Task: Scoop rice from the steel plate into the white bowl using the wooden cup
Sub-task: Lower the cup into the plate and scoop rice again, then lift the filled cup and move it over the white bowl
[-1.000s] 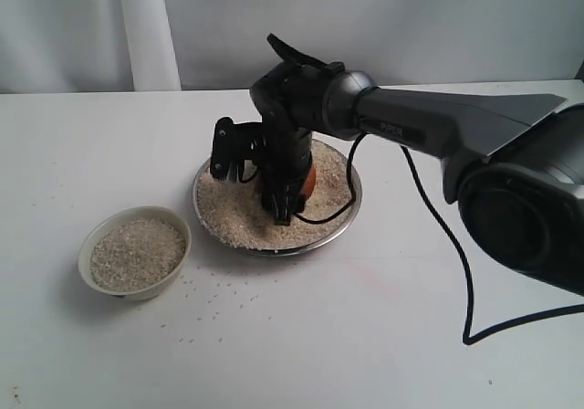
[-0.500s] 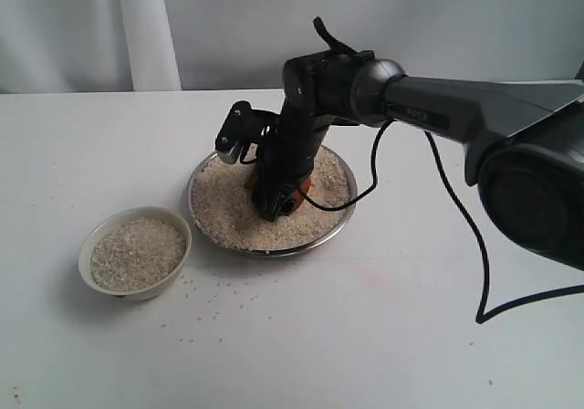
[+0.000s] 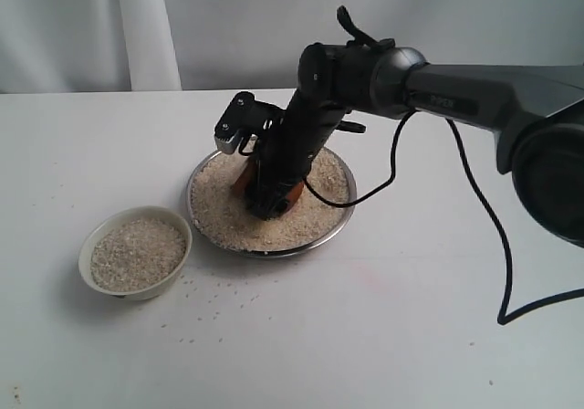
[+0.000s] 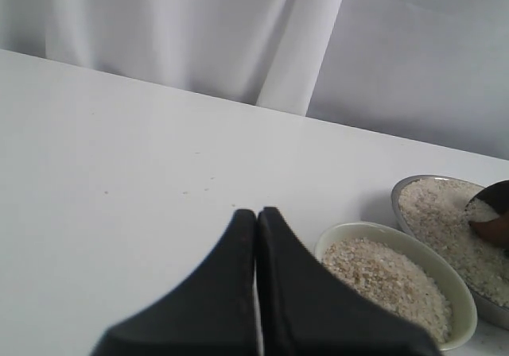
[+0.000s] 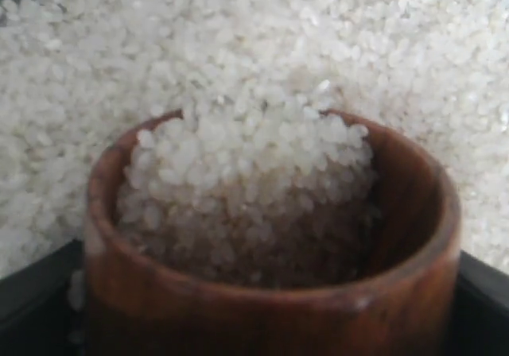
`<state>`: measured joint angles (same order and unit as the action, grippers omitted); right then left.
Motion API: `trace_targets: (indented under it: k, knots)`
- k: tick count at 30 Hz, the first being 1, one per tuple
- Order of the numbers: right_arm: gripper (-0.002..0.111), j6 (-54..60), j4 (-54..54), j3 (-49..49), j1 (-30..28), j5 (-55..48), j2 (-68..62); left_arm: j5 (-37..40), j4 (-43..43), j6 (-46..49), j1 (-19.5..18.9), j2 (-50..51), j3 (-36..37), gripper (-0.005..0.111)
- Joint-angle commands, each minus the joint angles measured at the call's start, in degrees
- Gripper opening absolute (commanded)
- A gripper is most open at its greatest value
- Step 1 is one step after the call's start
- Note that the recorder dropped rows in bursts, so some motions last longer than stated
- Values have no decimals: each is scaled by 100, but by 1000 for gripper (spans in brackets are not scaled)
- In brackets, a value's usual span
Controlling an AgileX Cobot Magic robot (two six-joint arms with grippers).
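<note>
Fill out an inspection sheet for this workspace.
Surface: white table.
Job's things: plate heaped with rice; bowl holds rice; cup dug into the plate's rice, rice inside it.
Clutter: loose grains scattered on the table in front of the bowl and plate.
Grippers: right gripper shut on the cup; left gripper shut, empty.
Cables: black cable trails from the right arm across the table.
Surroundings: pale curtain behind the table.

Right arm (image 3: 474,103) extended, wrist (image 3: 319,108) bent down, right fingers (image 3: 271,206) clamped wide, left fingers (image 4: 227,292) pressed together
</note>
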<state>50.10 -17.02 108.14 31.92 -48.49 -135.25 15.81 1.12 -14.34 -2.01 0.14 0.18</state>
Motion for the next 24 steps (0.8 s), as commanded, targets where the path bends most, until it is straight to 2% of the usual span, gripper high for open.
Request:
trace_targets:
  k: [1, 4, 16, 21, 24]
  knots:
    - [14, 702, -1116, -270, -186, 196, 249, -52, -9, -22, 27, -14, -18, 0]
    - [14, 1118, -1784, -314, -350, 107, 353, -52, -9, -22, 27, -14, -18, 0]
    - [14, 1456, -2260, -303, -378, -59, 1305, -52, -9, -22, 27, -14, -18, 0]
    - [14, 1559, -2263, -303, -139, -35, 1555, -52, -9, -22, 27, -14, -18, 0]
    - [14, 1585, -2083, -267, 218, 184, 1585, -52, -9, -22, 27, -14, -18, 0]
